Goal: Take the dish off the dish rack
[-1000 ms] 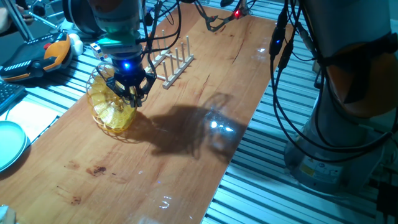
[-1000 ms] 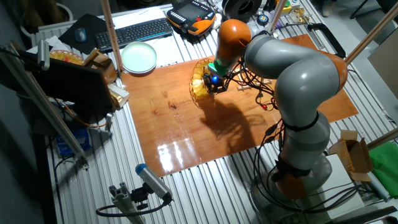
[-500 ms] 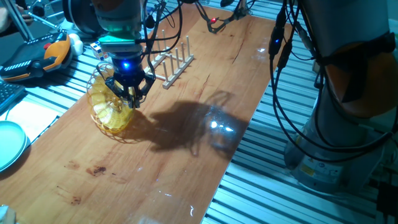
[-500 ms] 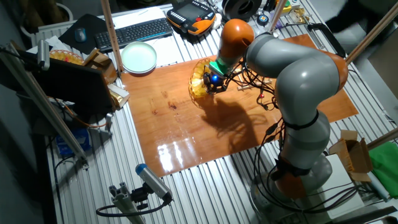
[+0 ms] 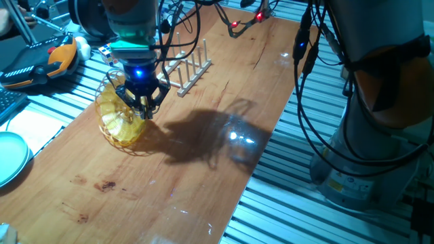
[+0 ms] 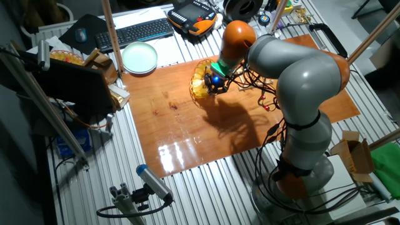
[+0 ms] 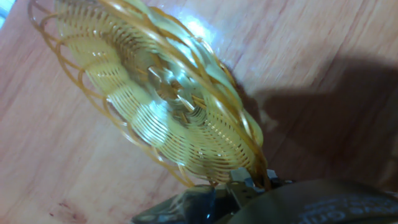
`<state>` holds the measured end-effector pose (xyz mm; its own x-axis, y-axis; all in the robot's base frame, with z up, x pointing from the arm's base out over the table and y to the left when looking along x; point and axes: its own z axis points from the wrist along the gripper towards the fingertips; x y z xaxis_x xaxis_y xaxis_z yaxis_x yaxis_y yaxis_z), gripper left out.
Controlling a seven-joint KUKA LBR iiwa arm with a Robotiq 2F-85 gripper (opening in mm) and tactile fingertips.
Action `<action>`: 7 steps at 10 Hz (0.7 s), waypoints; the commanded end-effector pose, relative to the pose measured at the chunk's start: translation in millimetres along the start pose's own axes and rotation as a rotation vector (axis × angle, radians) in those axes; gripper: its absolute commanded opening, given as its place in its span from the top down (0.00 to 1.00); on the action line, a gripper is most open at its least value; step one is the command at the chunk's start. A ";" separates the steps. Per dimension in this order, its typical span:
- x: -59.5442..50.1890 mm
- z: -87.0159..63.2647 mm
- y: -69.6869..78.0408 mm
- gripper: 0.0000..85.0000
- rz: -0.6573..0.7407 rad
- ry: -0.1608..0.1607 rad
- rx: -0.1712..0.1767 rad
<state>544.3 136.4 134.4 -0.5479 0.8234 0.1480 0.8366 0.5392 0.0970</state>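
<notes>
The yellow woven dish (image 5: 116,118) stands on edge, tilted, its lower rim on or just above the wooden table. My gripper (image 5: 141,107) is shut on the dish's rim. The dish also shows in the other fixed view (image 6: 201,85), with the gripper (image 6: 213,83) at its right edge. In the hand view the dish (image 7: 168,112) takes up the upper left and middle of the frame, its rim pinched at the bottom by the fingertips (image 7: 249,182). The wooden dish rack (image 5: 190,68) with thin upright pegs stands empty behind and to the right of the gripper, apart from the dish.
A teal plate (image 5: 10,156) lies off the table's left edge; it also shows in the other fixed view (image 6: 139,59). An orange-black pendant (image 5: 41,61) and a keyboard (image 6: 134,31) lie beyond the table. Cables (image 5: 305,81) hang near the arm's base.
The gripper with the dish has shifted very slightly; the dish stays in the same grip at about the same place.
</notes>
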 end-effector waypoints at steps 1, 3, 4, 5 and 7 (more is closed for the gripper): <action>0.1 0.0 0.0 0.99 -0.007 -0.021 0.005; 0.1 0.0 0.0 0.99 -0.031 -0.061 0.008; 0.1 0.0 0.0 0.99 -0.026 -0.056 -0.003; 0.1 0.0 0.0 0.99 -0.022 -0.060 -0.008; 0.1 0.0 0.0 0.99 -0.012 -0.054 -0.021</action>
<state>544.1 136.5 134.3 -0.5566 0.8256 0.0924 0.8295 0.5459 0.1182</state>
